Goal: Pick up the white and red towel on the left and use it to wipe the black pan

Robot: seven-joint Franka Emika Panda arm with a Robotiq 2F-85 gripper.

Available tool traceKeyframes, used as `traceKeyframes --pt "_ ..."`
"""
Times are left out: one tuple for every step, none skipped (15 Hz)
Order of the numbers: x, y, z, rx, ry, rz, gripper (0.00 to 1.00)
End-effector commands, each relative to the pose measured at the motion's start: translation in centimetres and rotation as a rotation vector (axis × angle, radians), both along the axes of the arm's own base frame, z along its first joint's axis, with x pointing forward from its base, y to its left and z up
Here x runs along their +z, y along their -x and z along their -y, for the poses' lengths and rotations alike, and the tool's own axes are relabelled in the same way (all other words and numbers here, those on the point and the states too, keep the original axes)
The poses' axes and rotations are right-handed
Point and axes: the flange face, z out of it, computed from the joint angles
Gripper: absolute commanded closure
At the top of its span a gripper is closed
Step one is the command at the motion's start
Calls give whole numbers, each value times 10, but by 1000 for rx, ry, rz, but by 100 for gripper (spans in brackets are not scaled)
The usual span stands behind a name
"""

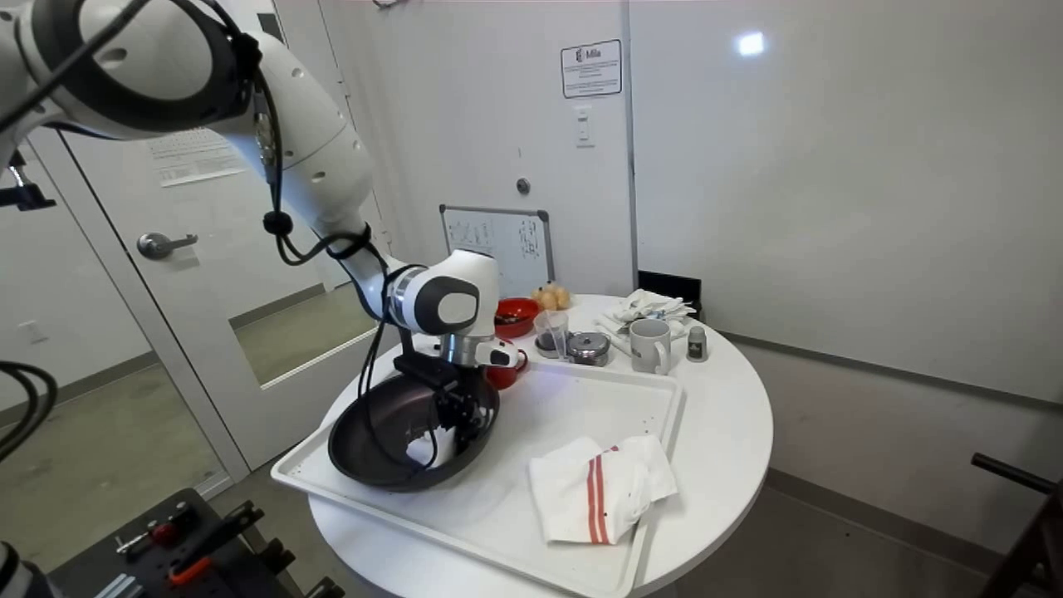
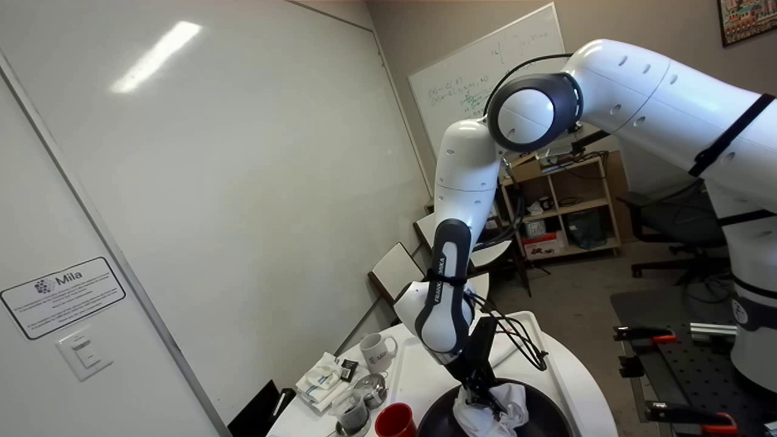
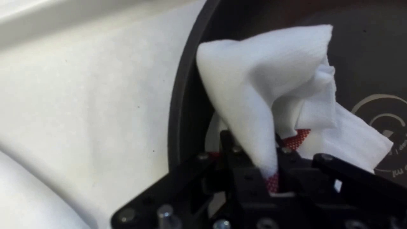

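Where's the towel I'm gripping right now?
In the wrist view, the white-and-red towel is pinched in the claw, bunched inside the black pan, toward the pan's left side as pictured.

The lower edge of an exterior view cuts off the black pan point(image 2: 549, 416) and a red cup point(image 2: 396, 420); the wrist view crops the pan at top and right. There the hand point(image 3: 253, 143) hides part of the white and red towel point(image 3: 235, 82). The wall sign point(image 1: 590, 71) is too small to read below its heading.
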Motion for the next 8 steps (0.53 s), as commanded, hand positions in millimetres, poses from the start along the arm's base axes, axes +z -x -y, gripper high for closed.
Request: traceKeyframes --pt "-27 22 -18 59 -1 -18 96" --pt "-27 23 -29 87 -5 -17 96" --pt "-26 27 -50 136 -6 -20 96" --pt "-26 30 -60 171 -7 -22 96" --pt "-26 35 -79 218 -5 -29 96" --pt "-25 40 -95 260 -7 -34 96" --pt "-24 46 -115 310 -5 -38 96" --pt "-23 51 -129 348 -4 -40 96"
